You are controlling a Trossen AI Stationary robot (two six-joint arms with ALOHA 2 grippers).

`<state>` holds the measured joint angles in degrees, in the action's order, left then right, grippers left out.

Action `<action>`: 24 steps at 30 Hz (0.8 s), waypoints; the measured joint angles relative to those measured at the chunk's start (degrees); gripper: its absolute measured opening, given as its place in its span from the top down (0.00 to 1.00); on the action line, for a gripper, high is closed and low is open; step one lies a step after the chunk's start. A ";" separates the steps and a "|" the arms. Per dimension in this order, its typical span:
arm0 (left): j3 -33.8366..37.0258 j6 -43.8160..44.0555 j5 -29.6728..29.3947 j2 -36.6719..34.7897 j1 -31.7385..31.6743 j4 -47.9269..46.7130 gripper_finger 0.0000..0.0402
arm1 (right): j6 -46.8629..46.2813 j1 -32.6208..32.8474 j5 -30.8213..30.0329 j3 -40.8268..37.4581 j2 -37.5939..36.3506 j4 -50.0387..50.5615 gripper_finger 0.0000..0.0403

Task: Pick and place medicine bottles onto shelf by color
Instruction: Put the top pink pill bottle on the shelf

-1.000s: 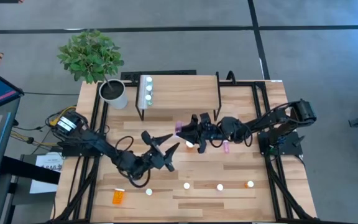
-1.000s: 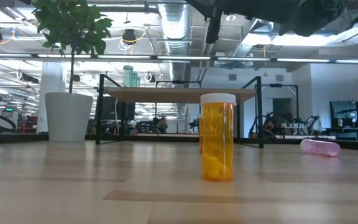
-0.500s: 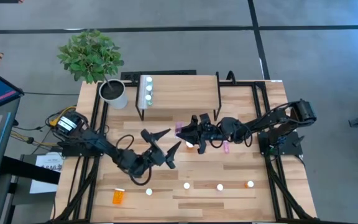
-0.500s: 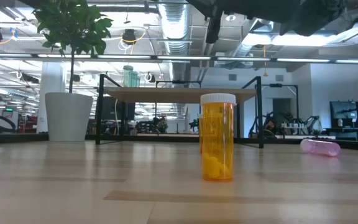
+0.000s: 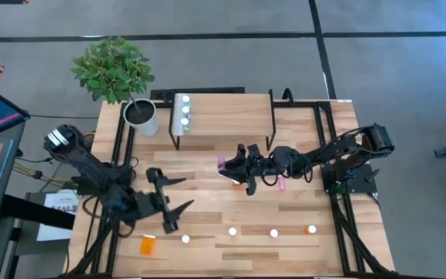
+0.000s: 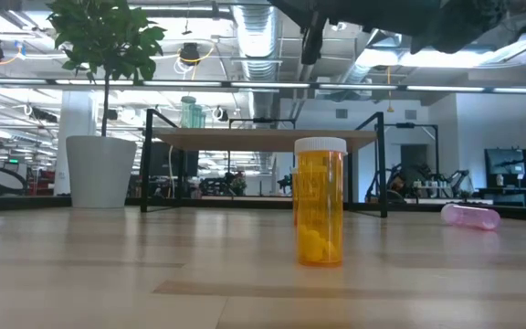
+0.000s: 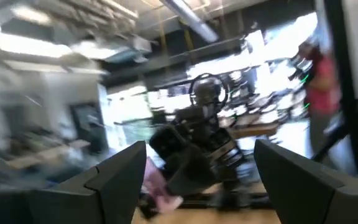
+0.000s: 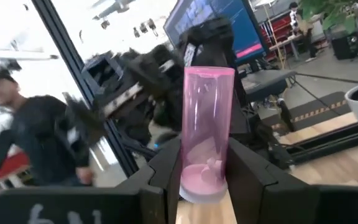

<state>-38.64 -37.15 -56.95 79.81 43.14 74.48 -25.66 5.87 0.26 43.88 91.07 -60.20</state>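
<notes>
Holding a pink bottle (image 8: 207, 130) between its fingers (image 8: 254, 171), the right gripper (image 5: 233, 172) hangs over the middle of the surface (image 5: 300, 201), just in front of the shelf (image 5: 227, 115). The bottle stands cap-down in the grip, its clear pink body rising above the fingertips.

The left gripper (image 5: 175, 194) is spread wide and holds nothing, over the left part of the surface, well apart from the pink bottle and the right gripper. Just beside it toward the front edge stands a white-capped bottle (image 5: 185, 239), and an orange bottle (image 5: 147, 245) lies on its side near the front-left corner.

Three more bottles stand in a row along the front edge: two with only white caps showing from above (image 5: 233, 231) (image 5: 274, 232) and one orange (image 5: 311, 229). A second pink bottle (image 5: 282, 184) lies on the surface just beside the right arm. On the shelf's left end three bottles (image 5: 184, 111) stand in a line. A white plant pot (image 5: 142, 118) sits at the back-left corner.

In the low view an orange bottle (image 6: 320, 213) stands upright in the foreground, and a pink one lies on its side off to the right.
</notes>
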 joint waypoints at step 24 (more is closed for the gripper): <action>6.05 53.86 25.93 -10.17 -19.75 -35.80 0.29 | 23.82 4.26 -0.30 6.14 0.00 28.79 0.69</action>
<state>-32.59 16.71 -31.02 69.64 23.40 38.68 -1.84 10.13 -0.04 50.02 91.07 -31.41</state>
